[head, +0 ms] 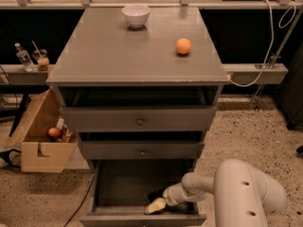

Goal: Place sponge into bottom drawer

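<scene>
The bottom drawer (90, 218) is pulled out and its dark inside shows. My gripper (160, 201) reaches into it from the right, low near the front wall. It is open at the sponge (155, 206), whose yellow foam shows at its tip, down by the drawer floor at the front middle. The white arm (246, 193) fills the lower right corner and leaves the drawer's right front corner in view.
The two upper drawers (139, 121) are slightly open above the gripper. A white bowl (136, 14) and an orange fruit (183, 46) sit on the cabinet top. An open cardboard box (40, 138) stands on the floor at the left.
</scene>
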